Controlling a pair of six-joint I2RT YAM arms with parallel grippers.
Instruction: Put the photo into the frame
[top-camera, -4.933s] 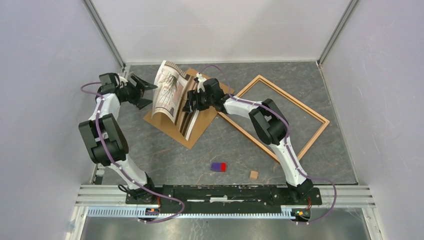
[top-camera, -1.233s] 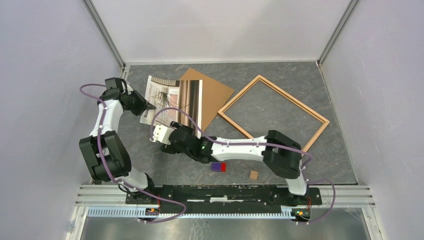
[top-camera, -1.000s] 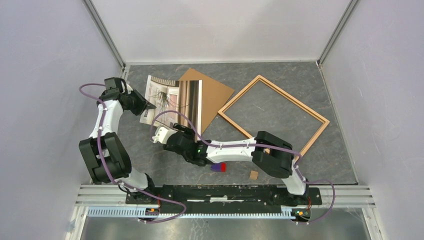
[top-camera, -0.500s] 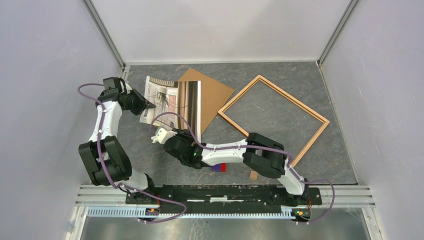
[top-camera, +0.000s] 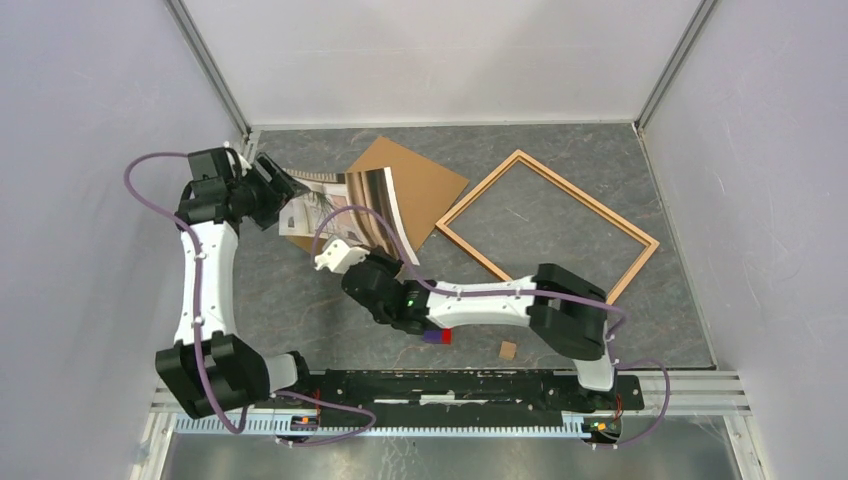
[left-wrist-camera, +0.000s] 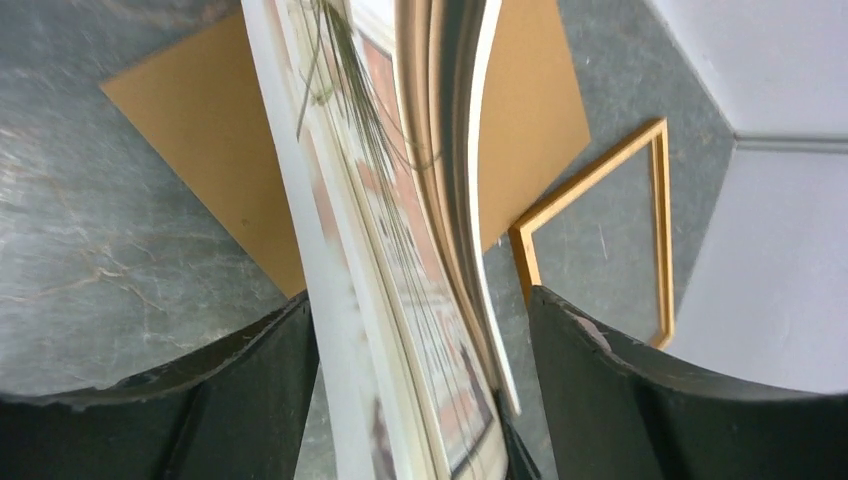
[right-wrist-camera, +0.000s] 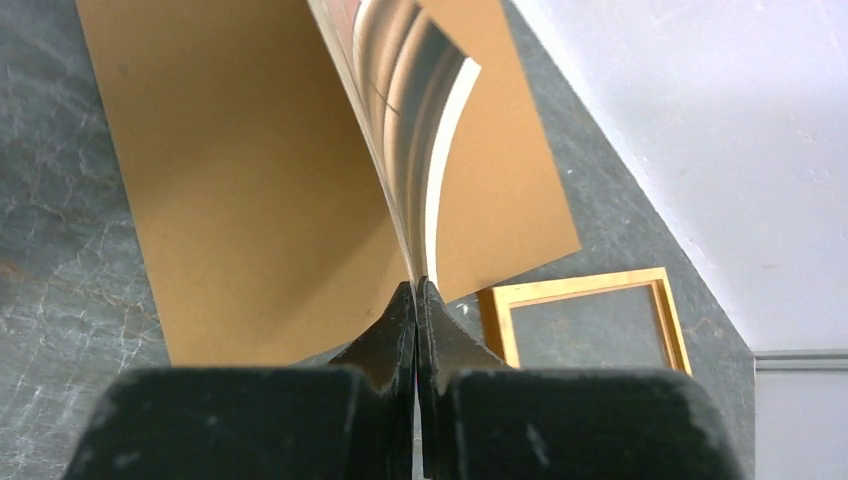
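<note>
The photo (top-camera: 345, 200) stands lifted and bowed over the brown backing board (top-camera: 425, 185). My right gripper (top-camera: 392, 262) is shut on the photo's near edge; in the right wrist view its jaws (right-wrist-camera: 416, 285) pinch the thin print (right-wrist-camera: 400, 70). My left gripper (top-camera: 288, 200) is open at the photo's left edge. In the left wrist view the print (left-wrist-camera: 370, 200) runs between the wide-apart fingers (left-wrist-camera: 418, 300), close to the left one. The frame (top-camera: 478, 190) lies flat to the right, apart from the photo, and shows in both wrist views (left-wrist-camera: 590, 178) (right-wrist-camera: 570, 285).
A purple-and-red block (top-camera: 437, 334) and a small wooden cube (top-camera: 508, 349) lie near the front, close to my right arm. Enclosure walls close in the left, back and right sides. The backing board (right-wrist-camera: 240, 180) lies flat under the photo.
My left gripper opened and let go of the photo's left edge as that arm shifted. My right gripper shut on the near edge and raised it, so the photo now bows upward.
</note>
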